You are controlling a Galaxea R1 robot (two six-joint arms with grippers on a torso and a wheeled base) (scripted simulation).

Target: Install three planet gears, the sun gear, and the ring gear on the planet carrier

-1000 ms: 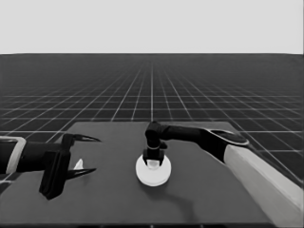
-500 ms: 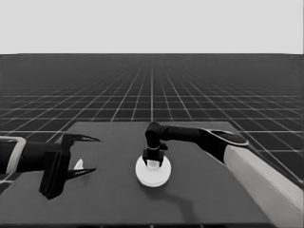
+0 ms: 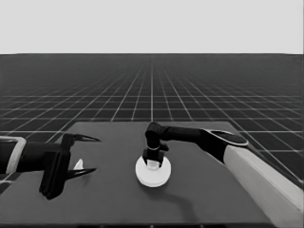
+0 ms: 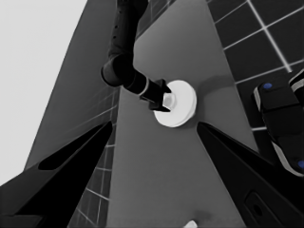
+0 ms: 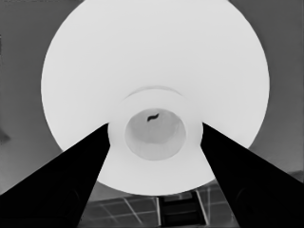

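Keep right gripper (image 3: pixel 153 164) fingers pinching the raised hub of the larger round part (image 3: pixel 153 172) mid-counter (image 3: pixel 109 199), press straight down, level; left gripper (image 3: pixel 81 154) fingers spread, idle.

the head view looks down across the table (image 3: pixel 114 199) toward the horizon, both arms entering from the sides. the left wrist view looks along the table turned on its side, from a distance, and shares with the head view the right gripper (image 4: pixel 164 101) at the larger round part (image 4: pixel 183 102). the right wrist view sits very close above that part (image 5: pixel 156 71), facing straight down on its raised centre between its own fingers (image 5: pixel 61 185).
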